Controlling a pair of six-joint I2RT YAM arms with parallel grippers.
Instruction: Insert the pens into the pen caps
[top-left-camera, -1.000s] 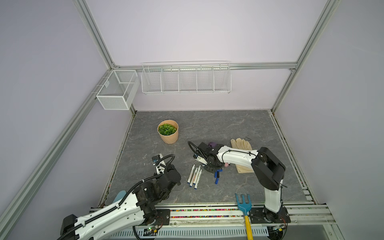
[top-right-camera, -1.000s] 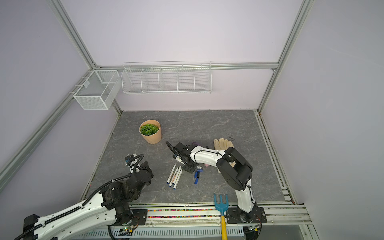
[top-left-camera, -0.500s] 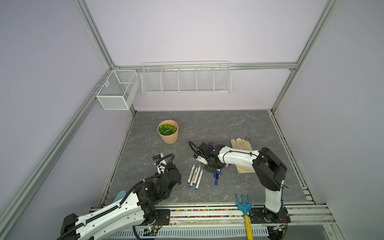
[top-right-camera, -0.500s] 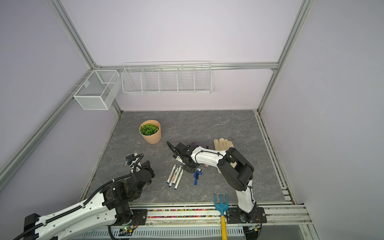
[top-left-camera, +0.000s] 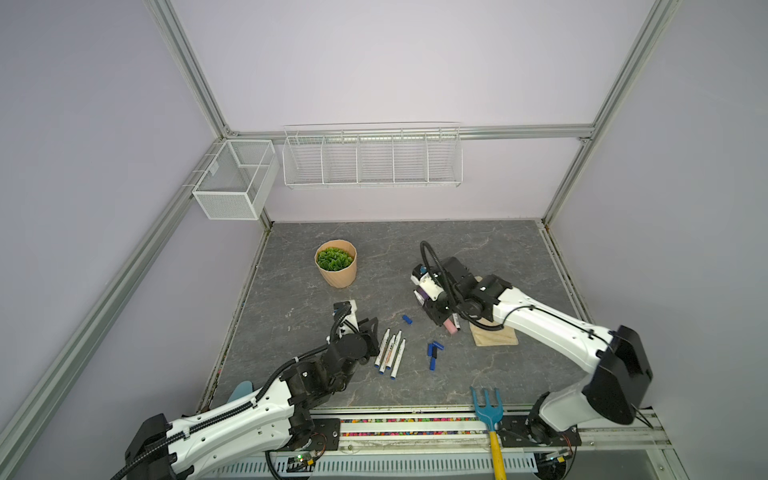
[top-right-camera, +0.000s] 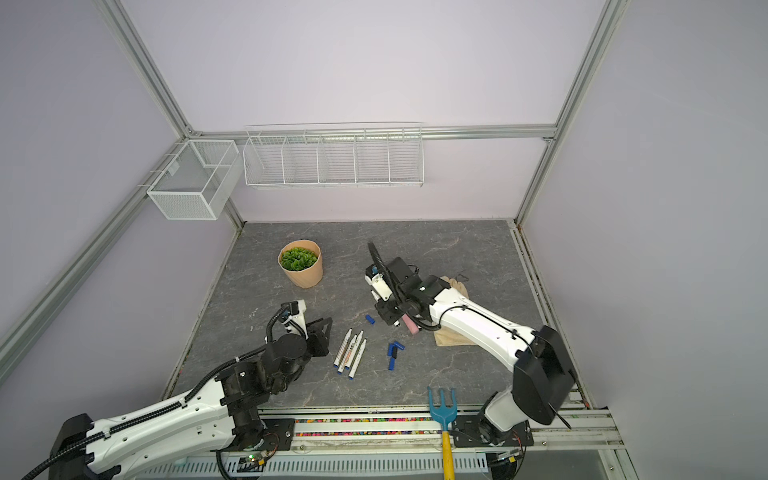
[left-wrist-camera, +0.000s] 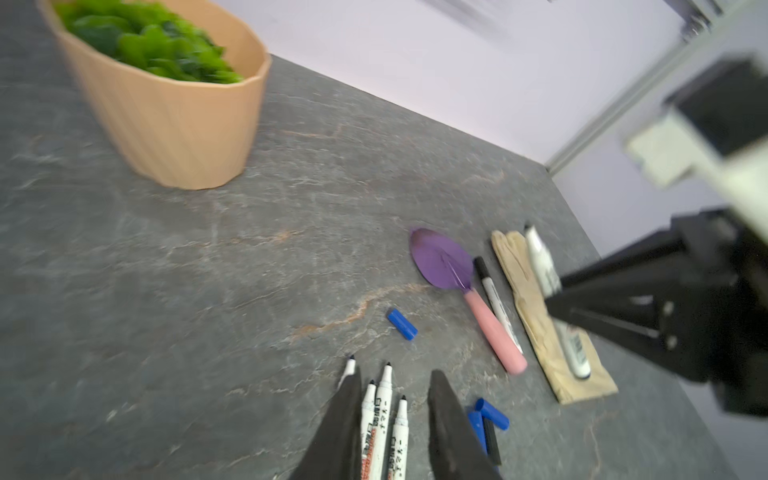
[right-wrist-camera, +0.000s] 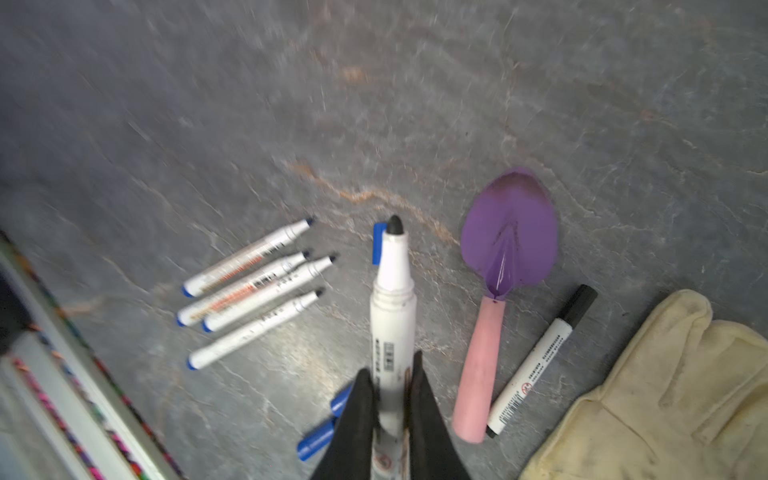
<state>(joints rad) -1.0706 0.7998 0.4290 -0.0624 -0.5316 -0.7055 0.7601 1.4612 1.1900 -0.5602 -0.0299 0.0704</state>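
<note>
My right gripper (right-wrist-camera: 392, 374) is shut on a white pen (right-wrist-camera: 392, 316) with a black tip, holding it above the table; in a top view it (top-left-camera: 436, 318) hangs near the trowel. My left gripper (left-wrist-camera: 395, 376) is open well above the table, to the left of a row of several pens (top-left-camera: 390, 353) (top-right-camera: 351, 353) lying side by side. Another pen (right-wrist-camera: 540, 361) with a black end lies beside the trowel. A lone blue pen cap (top-left-camera: 407, 319) (left-wrist-camera: 402, 324) lies apart. A cluster of blue and black pen caps (top-left-camera: 433, 353) (top-right-camera: 394, 353) lies right of the row.
A purple trowel (right-wrist-camera: 507, 232) with a pink handle and a beige glove (top-left-camera: 494, 334) lie under the right arm. A potted plant (top-left-camera: 336, 268) stands behind. A blue hand rake (top-left-camera: 486, 409) rests on the front rail. Wire baskets (top-left-camera: 372, 160) hang on the wall.
The left gripper's jaws have opened and it has edged toward the row of pens. The right gripper has closed on its pen and lifted it well up.
</note>
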